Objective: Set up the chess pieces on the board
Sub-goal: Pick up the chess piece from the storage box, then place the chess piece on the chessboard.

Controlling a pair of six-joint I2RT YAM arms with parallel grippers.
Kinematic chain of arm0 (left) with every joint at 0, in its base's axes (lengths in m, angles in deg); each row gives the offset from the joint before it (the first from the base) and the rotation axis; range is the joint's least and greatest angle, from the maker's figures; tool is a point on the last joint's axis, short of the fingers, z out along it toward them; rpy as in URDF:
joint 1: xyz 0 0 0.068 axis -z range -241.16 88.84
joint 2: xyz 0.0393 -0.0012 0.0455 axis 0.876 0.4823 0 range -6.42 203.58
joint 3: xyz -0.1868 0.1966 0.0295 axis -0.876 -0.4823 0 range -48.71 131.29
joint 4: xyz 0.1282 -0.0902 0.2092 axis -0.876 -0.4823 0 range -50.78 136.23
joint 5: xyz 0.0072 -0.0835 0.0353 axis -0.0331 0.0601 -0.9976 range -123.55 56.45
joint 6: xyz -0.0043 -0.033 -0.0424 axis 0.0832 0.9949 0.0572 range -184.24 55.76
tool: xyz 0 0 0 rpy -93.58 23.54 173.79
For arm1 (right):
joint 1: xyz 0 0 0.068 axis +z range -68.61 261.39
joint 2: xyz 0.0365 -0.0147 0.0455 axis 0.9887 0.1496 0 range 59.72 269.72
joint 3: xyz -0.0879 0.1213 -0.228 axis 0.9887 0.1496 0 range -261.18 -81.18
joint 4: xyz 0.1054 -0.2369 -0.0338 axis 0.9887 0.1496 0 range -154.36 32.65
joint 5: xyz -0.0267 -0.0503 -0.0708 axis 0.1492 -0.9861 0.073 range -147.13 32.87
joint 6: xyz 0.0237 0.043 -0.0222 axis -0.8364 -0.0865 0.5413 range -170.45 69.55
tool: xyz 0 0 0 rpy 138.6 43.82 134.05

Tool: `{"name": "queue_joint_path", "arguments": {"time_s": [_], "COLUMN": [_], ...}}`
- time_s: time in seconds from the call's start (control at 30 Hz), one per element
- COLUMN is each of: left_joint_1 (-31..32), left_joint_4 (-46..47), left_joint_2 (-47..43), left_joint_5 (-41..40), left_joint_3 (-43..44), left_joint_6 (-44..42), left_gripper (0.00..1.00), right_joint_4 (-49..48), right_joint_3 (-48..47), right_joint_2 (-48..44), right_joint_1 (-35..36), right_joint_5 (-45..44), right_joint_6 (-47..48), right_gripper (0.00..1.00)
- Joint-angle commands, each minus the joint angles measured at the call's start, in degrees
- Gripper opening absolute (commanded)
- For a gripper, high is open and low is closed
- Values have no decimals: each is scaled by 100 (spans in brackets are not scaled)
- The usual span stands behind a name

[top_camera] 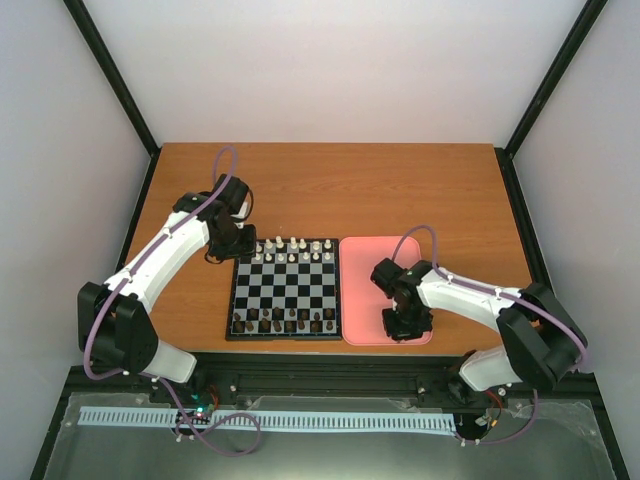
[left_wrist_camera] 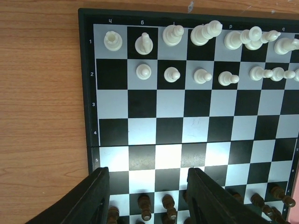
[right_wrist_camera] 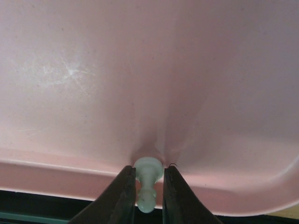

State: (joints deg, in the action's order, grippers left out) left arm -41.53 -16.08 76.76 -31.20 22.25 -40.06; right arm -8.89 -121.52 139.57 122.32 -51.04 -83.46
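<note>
1. The white pawn (right_wrist_camera: 148,184) sits in the pink tray (right_wrist_camera: 140,70), just inside its near rim. The right gripper (right_wrist_camera: 148,171) has its fingers against both sides of the pawn's base, and we judge it clamped.
2. The pawn's long axis runs roughly along the fingers, base on the tray floor and head toward the wrist. We cannot tell whether it stands truly upright.
3. Risk: the fingers bear only on the round base, so the pawn may pivot or pop out when lifted.
4. Risk: a tilted pawn could topple neighbouring pieces beside the vacant corner pawn square on the board (left_wrist_camera: 86,93).
5. The left gripper (left_wrist_camera: 147,186) hovers over the board, fingers apart and empty.
</note>
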Motion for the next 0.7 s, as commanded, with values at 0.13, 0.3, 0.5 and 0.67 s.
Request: {"name": "queue_joint_path", "arguments": {"time_s": [0.13, 0.3, 0.5, 0.67], "left_joint_1": [-13, -44, -763, -1574], "left_joint_4": [-146, -159, -13, 120], "left_joint_2": [-86, -120, -382, -604], "left_joint_5": [-111, -179, 417, 849], "left_joint_3": [15, -35, -387, -679], "left_joint_6": [-89, -96, -72, -114], "left_gripper": [48, 48, 48, 48], "right_joint_4": [22, 223, 659, 933], "right_joint_3": [-198, -622, -2001, -3812], "right_joint_2": [223, 288, 620, 1673], "right_joint_1": [3, 3, 24, 319], "right_joint_5": [-324, -358, -221, -118], "right_joint_6": [179, 312, 505, 805], "right_gripper": [4, 3, 3, 3]}}
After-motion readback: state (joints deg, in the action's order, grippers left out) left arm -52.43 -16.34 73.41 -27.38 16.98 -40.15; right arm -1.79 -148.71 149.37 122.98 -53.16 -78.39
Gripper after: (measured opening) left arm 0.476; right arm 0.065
